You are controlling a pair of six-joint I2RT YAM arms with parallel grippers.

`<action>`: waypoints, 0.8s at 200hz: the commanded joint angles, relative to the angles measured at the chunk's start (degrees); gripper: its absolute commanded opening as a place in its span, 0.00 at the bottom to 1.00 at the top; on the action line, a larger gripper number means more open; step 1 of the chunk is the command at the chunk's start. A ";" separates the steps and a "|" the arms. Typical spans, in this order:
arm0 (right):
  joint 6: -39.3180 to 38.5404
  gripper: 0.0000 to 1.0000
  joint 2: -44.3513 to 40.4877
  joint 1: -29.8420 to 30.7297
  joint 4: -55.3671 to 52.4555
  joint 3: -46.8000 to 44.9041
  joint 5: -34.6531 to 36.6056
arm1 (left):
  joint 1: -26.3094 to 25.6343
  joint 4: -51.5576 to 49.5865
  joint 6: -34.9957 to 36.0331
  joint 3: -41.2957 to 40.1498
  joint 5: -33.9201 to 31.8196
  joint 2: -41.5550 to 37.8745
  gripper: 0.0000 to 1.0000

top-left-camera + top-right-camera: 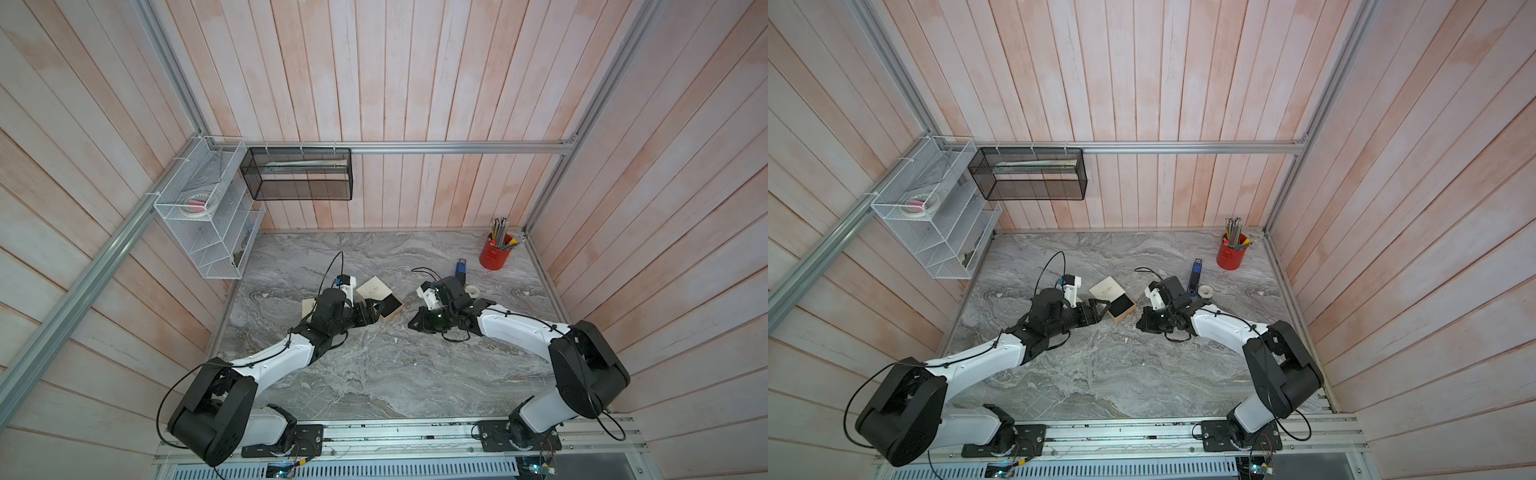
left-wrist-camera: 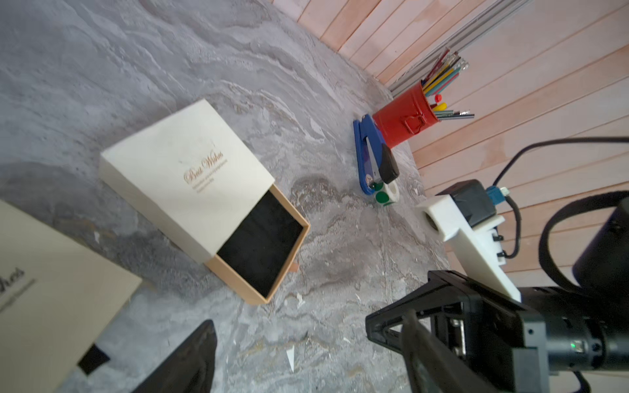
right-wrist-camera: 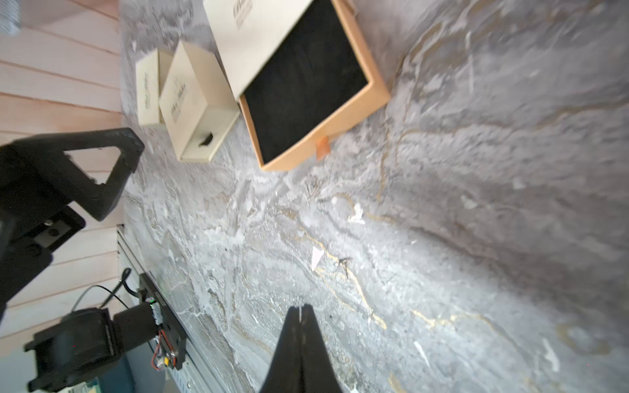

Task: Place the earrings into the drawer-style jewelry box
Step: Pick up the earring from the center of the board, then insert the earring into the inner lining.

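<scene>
I see a red tin cup [image 1: 495, 257] full of pencils [image 1: 500, 227] at the far right corner of the grey marbled bench [image 1: 374, 374]. A blue stapler [image 1: 460, 268] lies near it, and a small white roll of green dot stickers [image 2: 386, 194] sits just beside the stapler. At the back left hang a white wire rack [image 1: 199, 216] holding tape rolls [image 1: 195, 205], and a black mesh basket [image 1: 299, 174].

1. The whole marble table [image 1: 374, 374] is seen from high overhead in both top views.
2. The jewelry box [image 2: 190, 177] is viewed closely and obliquely from the left wrist.
3. It is viewed low and close from the right wrist and is shared by all views.
</scene>
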 commanded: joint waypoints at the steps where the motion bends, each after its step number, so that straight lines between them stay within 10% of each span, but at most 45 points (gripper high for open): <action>1: 4.45 0.00 0.74 -2.23 7.46 1.34 -4.04 | 2.44 -2.83 5.34 4.22 2.49 3.49 0.85; 160: 13.99 0.00 19.29 -2.04 20.04 12.25 -4.97 | 7.87 -7.76 12.42 23.78 15.26 25.16 0.75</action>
